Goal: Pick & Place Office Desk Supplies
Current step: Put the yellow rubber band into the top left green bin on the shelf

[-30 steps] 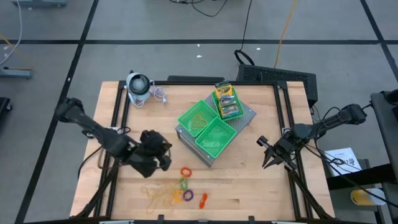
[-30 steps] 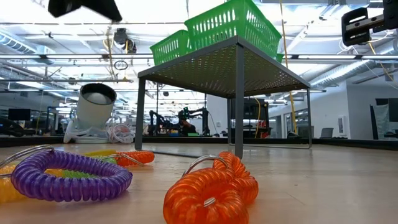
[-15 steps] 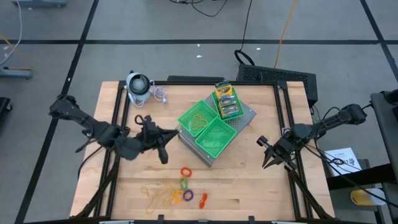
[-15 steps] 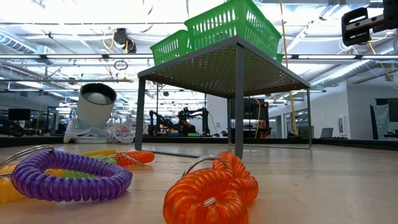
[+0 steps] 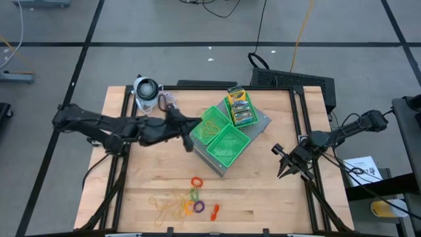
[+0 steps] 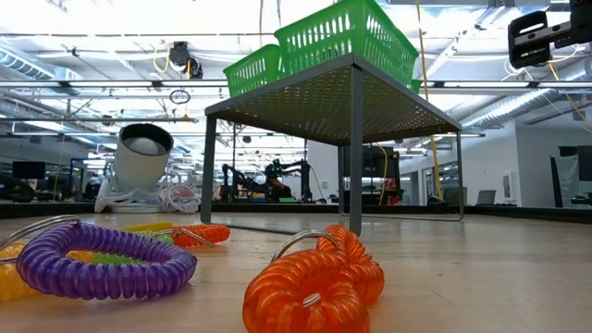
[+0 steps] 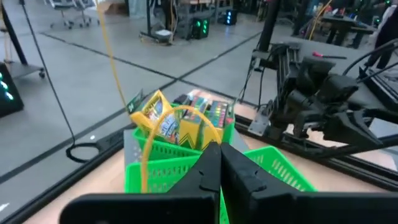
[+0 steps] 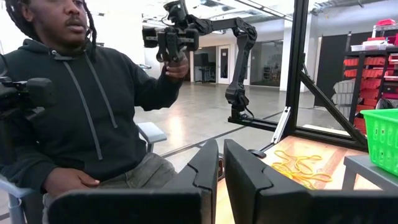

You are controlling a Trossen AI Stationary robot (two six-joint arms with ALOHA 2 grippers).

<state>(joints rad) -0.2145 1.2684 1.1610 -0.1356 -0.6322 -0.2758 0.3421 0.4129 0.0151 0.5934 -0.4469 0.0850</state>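
My left gripper (image 5: 191,137) hovers at the left side of three green trays (image 5: 228,146) on a grey stand, shut on a thin tan-yellow rubber band (image 7: 180,109). The left tray (image 5: 209,125) holds rubber bands. The far tray carries a yellow-orange box (image 5: 237,99) and a green box (image 5: 244,116). A tangle of rubber bands (image 5: 168,207) and red, green, purple and orange coil rings (image 5: 197,196) lie on the table near its front edge. My right gripper (image 5: 283,168) waits shut at the table's right edge. My left gripper pinches the rubber band between its two fingertips (image 7: 210,155). The fingers come nearly level from the table's left. The band arches out beyond the tips as a slack loop (image 7: 149,134), and a strand (image 6: 260,23) hangs clear above the trays.
A grey-white round gadget (image 5: 146,92) stands at the far left corner beside a small coil of clear cord (image 5: 170,100). A person sits beyond the table in the right wrist view (image 8: 81,99). Bare wood lies between the stand and the rings.
My left gripper has risen from the table's near-left area and gone toward the far right to the trays, tipping from a slant to nearly level. It has stayed shut, the band with it. It has left the low view.
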